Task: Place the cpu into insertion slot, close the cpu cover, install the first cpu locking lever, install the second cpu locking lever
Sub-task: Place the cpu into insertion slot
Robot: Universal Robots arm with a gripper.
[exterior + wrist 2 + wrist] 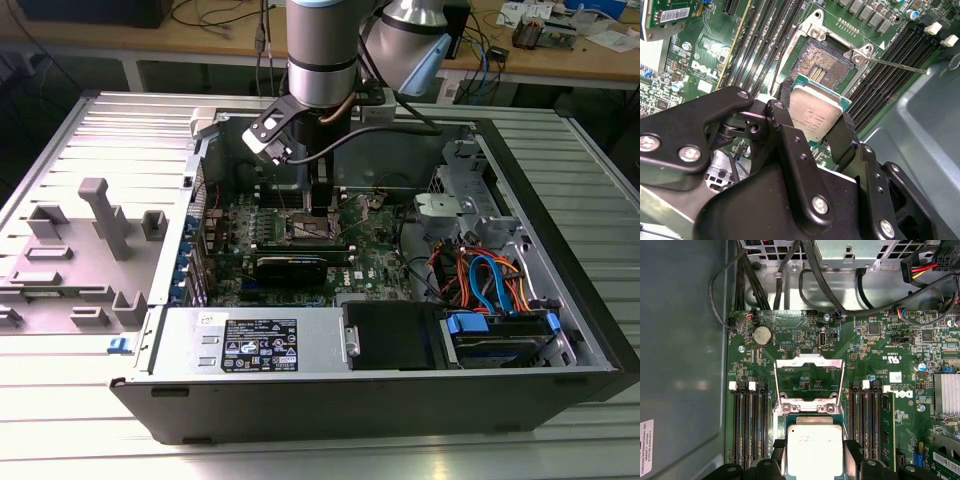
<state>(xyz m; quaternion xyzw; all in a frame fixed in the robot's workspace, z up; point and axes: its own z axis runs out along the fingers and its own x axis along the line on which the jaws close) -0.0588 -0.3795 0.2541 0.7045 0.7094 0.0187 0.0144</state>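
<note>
Placement is the step in hand; your tool [812,125] is clenched on the cpu [816,111], held above the open insertion slot [827,62]; the cpu cover [810,361] stands raised; seating likely calls for square alignment and a gentle descent.

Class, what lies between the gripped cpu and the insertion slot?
Nothing. In the second wrist view the cpu, clamped in the end effector, hangs over the open insertion slot, and the stretch between them is bare.
</note>
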